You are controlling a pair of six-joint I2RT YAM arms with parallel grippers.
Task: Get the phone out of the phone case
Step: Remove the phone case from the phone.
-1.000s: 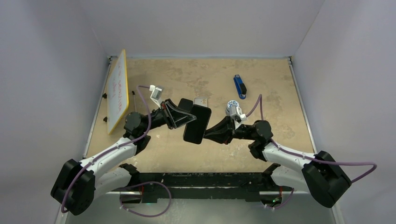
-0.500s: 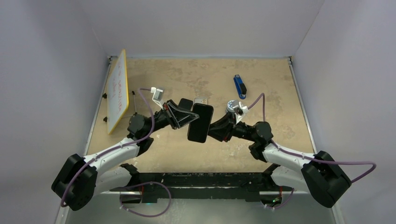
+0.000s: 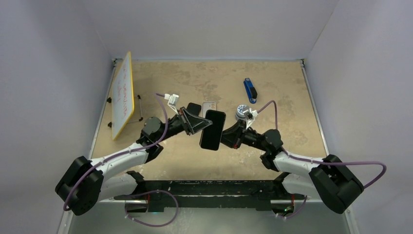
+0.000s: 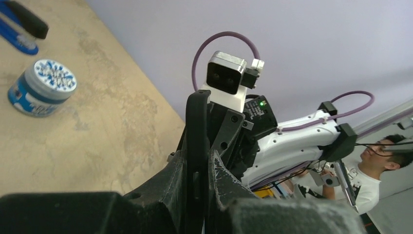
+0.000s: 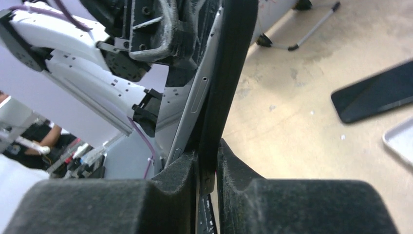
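The phone in its black phone case [image 3: 213, 129] hangs on edge above the table's middle, held from both sides. My left gripper [image 3: 202, 126] is shut on the phone case [image 4: 195, 126], whose black edge rises between the left gripper's [image 4: 197, 163] fingers. My right gripper [image 3: 226, 134] is shut on the rim of the phone case [image 5: 229, 73]. In the right wrist view the phone's grey side [image 5: 195, 100] stands a little off the case, just left of the right gripper [image 5: 208, 158].
A blue and white jar [image 3: 242, 112] stands just behind the right wrist, a blue stapler [image 3: 250, 90] farther back. A second dark phone [image 3: 194, 108] and a silver phone case lie behind the held case. A whiteboard [image 3: 122, 95] leans at the left wall.
Both grippers and the cased phone have shifted right and sunk a little. Both grips have stayed on.
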